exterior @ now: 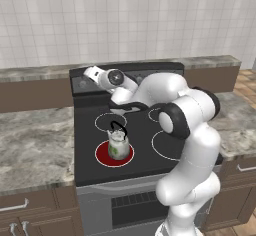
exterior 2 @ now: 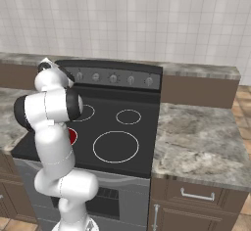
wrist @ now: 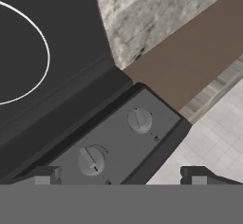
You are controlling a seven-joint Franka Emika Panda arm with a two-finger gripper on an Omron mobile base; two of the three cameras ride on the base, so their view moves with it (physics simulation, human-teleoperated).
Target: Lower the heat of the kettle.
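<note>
kettle (exterior: pixel 117 144): upright on glowing red burner (exterior: pixel 102 155), stove front-left | hand (wrist: pixel 118 175): fingers apart, holding nothing, hovering by control panel (wrist: pixel 114 147) | two knobs (wrist: pixel 91 160) at hand's 12 o'clock

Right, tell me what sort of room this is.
A kitchen, computer-rendered: a black stove with a kettle on a glowing red burner, stone-look counters over brown cabinets, and a tiled wall.
</note>
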